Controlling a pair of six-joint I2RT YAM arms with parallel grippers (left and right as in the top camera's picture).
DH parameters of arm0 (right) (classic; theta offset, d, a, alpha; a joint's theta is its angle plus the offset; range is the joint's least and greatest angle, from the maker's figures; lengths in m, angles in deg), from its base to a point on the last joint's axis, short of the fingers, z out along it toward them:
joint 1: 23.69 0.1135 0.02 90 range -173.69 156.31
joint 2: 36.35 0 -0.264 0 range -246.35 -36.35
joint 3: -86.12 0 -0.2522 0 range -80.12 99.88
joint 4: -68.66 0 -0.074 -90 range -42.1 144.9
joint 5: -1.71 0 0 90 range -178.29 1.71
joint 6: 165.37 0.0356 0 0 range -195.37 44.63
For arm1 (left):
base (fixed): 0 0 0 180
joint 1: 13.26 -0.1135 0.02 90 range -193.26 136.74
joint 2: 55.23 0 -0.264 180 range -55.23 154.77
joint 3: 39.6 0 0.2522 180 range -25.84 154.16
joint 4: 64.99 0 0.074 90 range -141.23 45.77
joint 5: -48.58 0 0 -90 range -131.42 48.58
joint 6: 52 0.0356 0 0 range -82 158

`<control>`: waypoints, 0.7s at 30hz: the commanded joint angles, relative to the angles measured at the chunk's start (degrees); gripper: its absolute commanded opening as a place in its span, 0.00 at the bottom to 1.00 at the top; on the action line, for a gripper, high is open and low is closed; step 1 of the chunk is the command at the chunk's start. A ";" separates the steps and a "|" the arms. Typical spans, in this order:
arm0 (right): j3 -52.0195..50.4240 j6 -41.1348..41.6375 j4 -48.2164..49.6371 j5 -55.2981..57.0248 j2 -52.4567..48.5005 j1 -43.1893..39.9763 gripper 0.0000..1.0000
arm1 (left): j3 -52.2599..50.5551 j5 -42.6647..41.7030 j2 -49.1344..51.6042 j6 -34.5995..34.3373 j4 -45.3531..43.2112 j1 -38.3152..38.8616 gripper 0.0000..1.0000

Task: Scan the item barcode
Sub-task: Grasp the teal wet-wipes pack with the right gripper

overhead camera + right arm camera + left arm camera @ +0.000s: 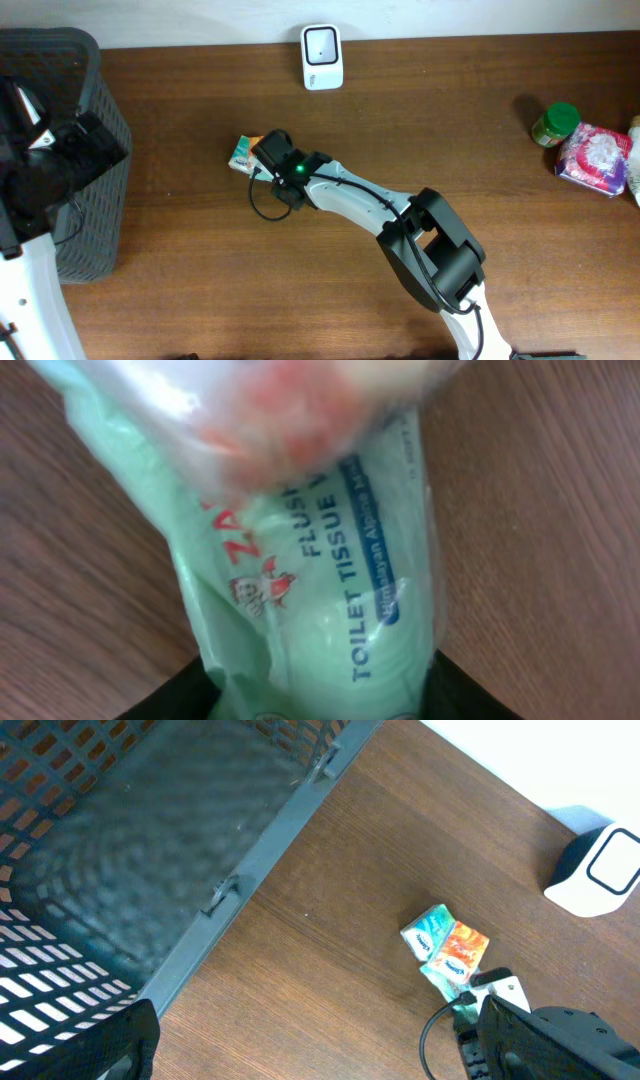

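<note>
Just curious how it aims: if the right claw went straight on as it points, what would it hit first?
The green toilet tissue pack; the right gripper sits right over it, with the wooden table probably next behind.

Overhead looks straight down on table; L wrist obliquely views tissue pack, R wrist close-up on it.

You see glossy, crinkled plastic film wrapping the tissue pack, a matt wood-grain desk, a dull plastic basket.
</note>
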 commanded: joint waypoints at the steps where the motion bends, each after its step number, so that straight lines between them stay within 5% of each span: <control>1: 0.28 5.60 -2.58 1.14 -0.15 0.02 0.25 | 0.07 0.66 -0.07 -0.33 -0.09 -0.35 0.99; 4: 9.77 8.57 -16.22 -8.81 0.81 -1.86 0.13 | 0.07 0.63 -0.07 -0.33 -0.09 -0.35 0.99; 8: 19.43 8.52 -30.23 -39.36 0.85 -13.09 0.13 | 0.07 0.63 -0.07 -0.33 -0.09 -0.37 0.99; 11: 19.21 8.50 -35.17 -51.69 0.76 -22.45 0.13 | 0.07 0.63 -0.07 -0.33 -0.09 -0.37 0.99; 15: 11.76 8.44 -37.40 -64.63 0.74 -32.83 0.17 | 0.07 0.63 -0.09 -0.33 -0.09 -0.35 0.99; 21: -8.92 6.60 -33.09 -86.60 0.72 -35.93 0.15 | 0.07 0.66 -0.07 -0.33 -0.09 -0.35 0.99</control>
